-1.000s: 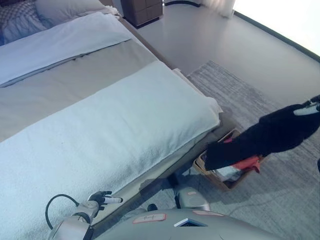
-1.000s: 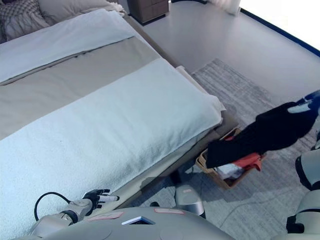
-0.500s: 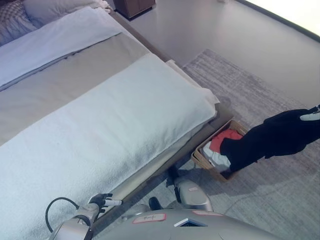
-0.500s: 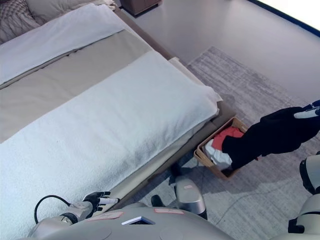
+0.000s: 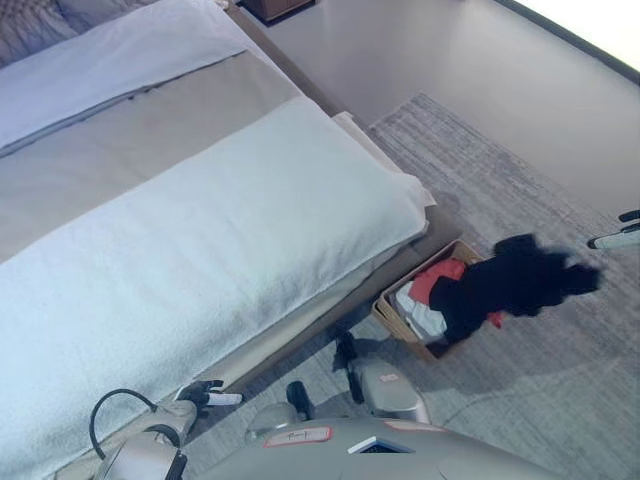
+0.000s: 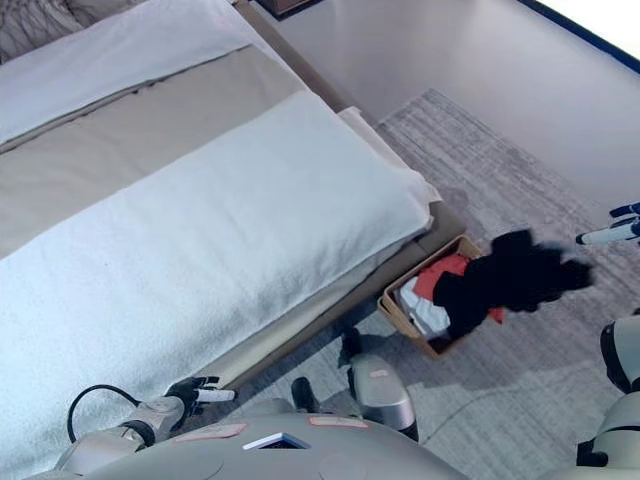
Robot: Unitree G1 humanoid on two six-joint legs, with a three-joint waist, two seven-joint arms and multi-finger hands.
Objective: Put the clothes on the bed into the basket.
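Observation:
A black garment (image 5: 505,285) is clear of my right hand (image 6: 612,232) and hangs loose over the right end of the wicker basket (image 5: 392,322) on the rug beside the bed. Its lower part reaches into the basket. My right hand shows at the right edge with straight fingers and nothing in them. A red cloth (image 5: 440,277) and a white cloth (image 5: 422,316) lie in the basket. My left hand (image 5: 206,393) rests low by the bed's near edge, fingers relaxed. No clothes show on the bed (image 5: 200,240).
The bed carries a white blanket and a beige sheet (image 5: 130,165), with a white duvet (image 5: 110,60) further up. A grey rug (image 5: 520,200) lies under the basket, with smooth floor (image 5: 430,50) beyond it.
The black garment has come out of my right hand and dropped left toward the basket. The right hand stays at the right edge. The camera shifted slightly.

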